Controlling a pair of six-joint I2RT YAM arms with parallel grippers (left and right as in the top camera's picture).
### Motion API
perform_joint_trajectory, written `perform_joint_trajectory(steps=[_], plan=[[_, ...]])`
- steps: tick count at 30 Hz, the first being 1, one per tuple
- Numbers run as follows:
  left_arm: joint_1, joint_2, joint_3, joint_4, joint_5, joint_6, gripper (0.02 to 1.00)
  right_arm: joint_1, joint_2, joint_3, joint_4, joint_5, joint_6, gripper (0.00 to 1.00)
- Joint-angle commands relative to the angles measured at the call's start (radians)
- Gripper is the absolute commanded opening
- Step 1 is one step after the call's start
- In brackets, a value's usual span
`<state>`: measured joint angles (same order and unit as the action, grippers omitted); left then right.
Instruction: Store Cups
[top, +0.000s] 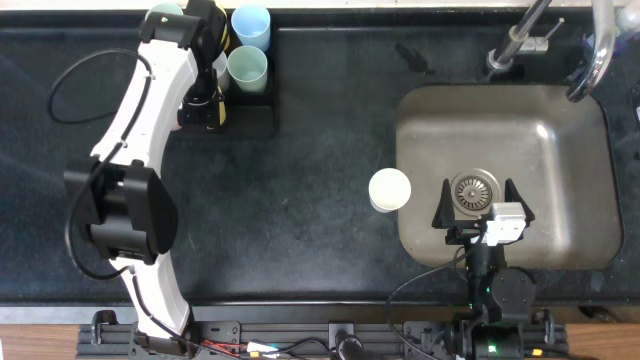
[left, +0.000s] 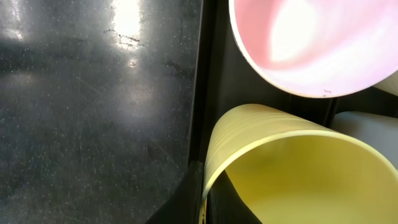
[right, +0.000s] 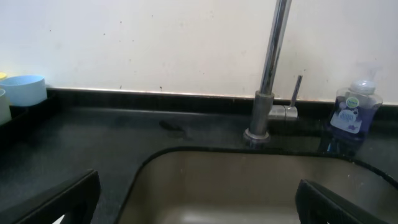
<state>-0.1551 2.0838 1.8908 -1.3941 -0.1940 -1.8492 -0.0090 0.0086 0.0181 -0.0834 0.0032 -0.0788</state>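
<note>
A yellow cup (left: 292, 168), seemingly pinched by left fingers (left: 177, 208), beside pink cup (left: 311, 43) in tray (top: 255, 118); right fingers (top: 441, 213) spread.

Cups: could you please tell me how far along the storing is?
Done: blue cup, green cup and pink cup stand in the tray. In hand: the left tool grips the yellow cup at the tray, not yet released. Left: the white cup sits on the counter beside the sink; the right tool is open over the sink.
</note>
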Motion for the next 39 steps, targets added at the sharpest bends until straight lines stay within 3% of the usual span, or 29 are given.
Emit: perform_joint_trajectory(steps=[1, 39], plan=[[0.005, 0.02, -0.007, -0.002, -0.001, 0.016, 0.038, -0.003, -0.002, -0.013, 0.005, -0.006, -0.004, 0.996], [0.005, 0.06, -0.007, 0.025, -0.008, 0.016, 0.056, -0.003, -0.002, -0.013, 0.005, -0.006, -0.004, 0.996]])
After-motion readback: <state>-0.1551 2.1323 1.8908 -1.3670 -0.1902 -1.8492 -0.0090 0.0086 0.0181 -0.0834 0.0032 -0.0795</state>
